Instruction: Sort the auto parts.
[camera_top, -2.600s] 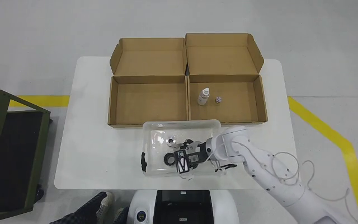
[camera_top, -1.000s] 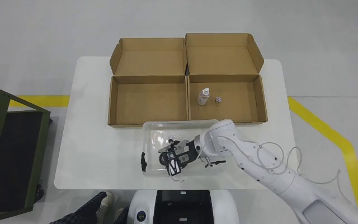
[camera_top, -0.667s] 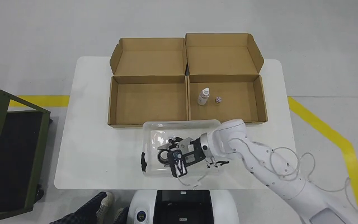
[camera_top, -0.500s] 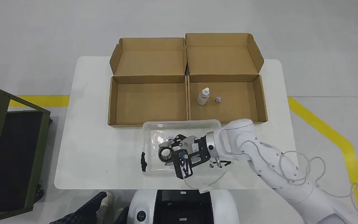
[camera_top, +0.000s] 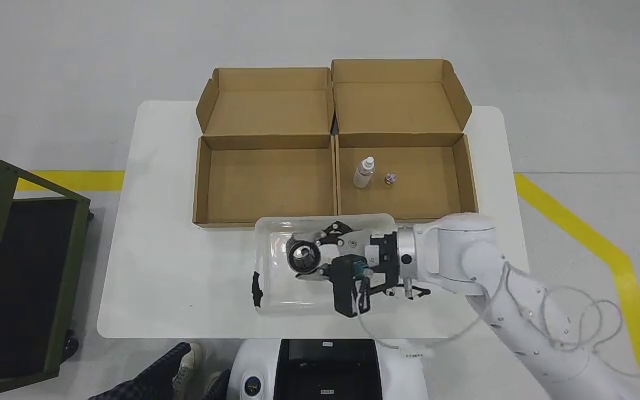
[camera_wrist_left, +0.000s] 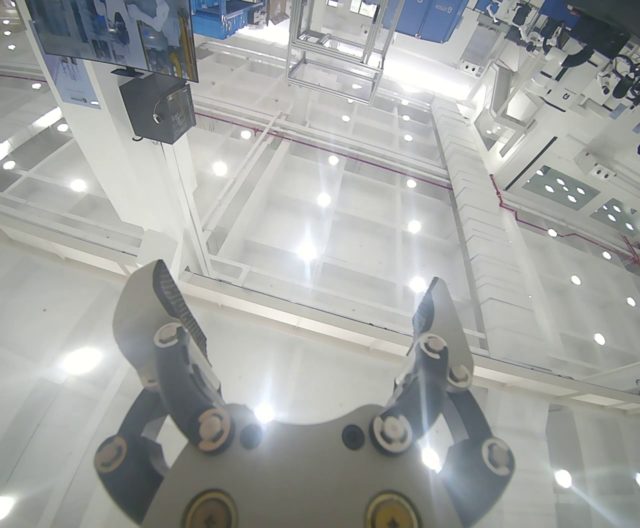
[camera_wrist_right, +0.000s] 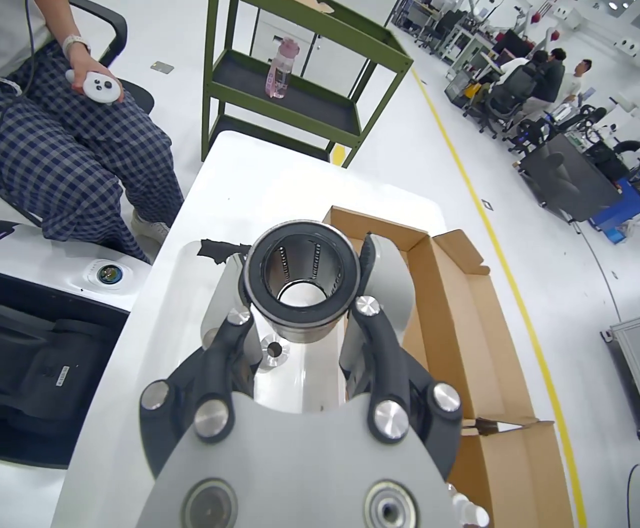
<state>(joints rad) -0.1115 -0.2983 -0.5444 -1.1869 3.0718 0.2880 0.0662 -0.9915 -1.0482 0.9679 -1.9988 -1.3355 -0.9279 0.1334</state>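
Bearing (camera_wrist_right: 303, 282), one, sits clamped in right gripper (camera_wrist_right: 304, 260) (two cardboard boxes (camera_top: 265, 182) nearby).

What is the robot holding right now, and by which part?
The right pincer holds a bearing by its round outer wall, clamped on opposite sides. The left pincer is open and empty.

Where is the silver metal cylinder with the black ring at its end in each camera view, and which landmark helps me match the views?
Top view: the silver metal cylinder over the clear plastic tray, held in the right gripper.
Right wrist view: centre of the picture, end-on.
Left wrist view: faces the ceiling, away from the table.
Shared landmark: the open brown cardboard box.
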